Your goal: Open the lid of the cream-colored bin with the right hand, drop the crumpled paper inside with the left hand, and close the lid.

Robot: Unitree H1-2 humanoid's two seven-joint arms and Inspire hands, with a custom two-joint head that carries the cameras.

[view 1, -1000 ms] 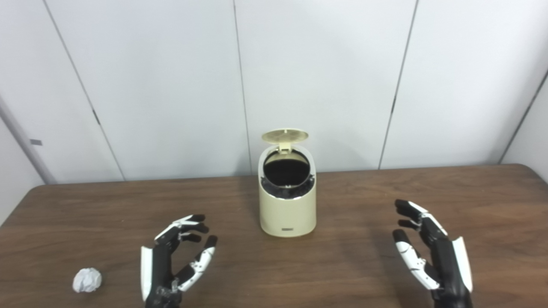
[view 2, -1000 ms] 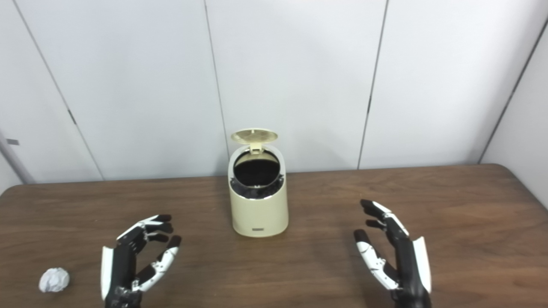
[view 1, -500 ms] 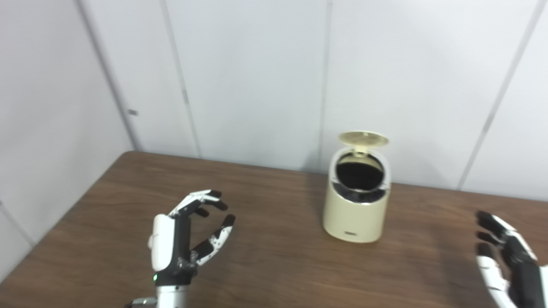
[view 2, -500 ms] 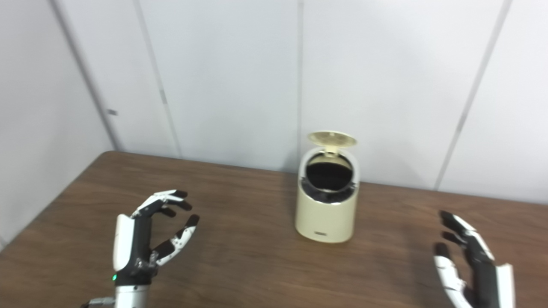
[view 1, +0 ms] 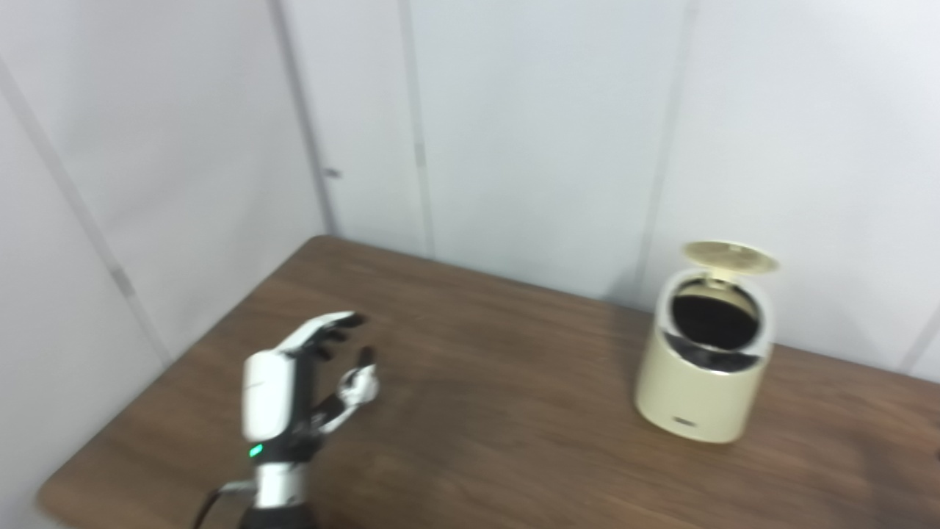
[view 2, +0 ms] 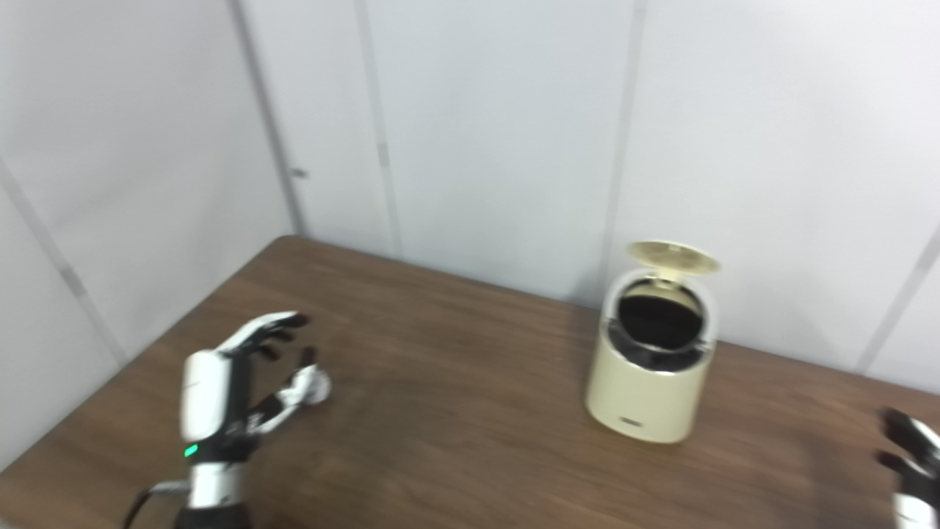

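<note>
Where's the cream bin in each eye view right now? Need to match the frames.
Left eye view: cream-colored bin at right of centre, lid up, near the wall.
Right eye view: same bin, closer to centre.
Shared landmark: the left hand over the table's left part.

cream bin (view 1: 701, 386), brown wood-grain table (view 1: 477, 441)

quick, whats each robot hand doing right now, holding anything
Left robot hand: open, fingers apart, holding nothing.
Right robot hand: only its fingertips show at the picture's edge; cannot tell.
</note>
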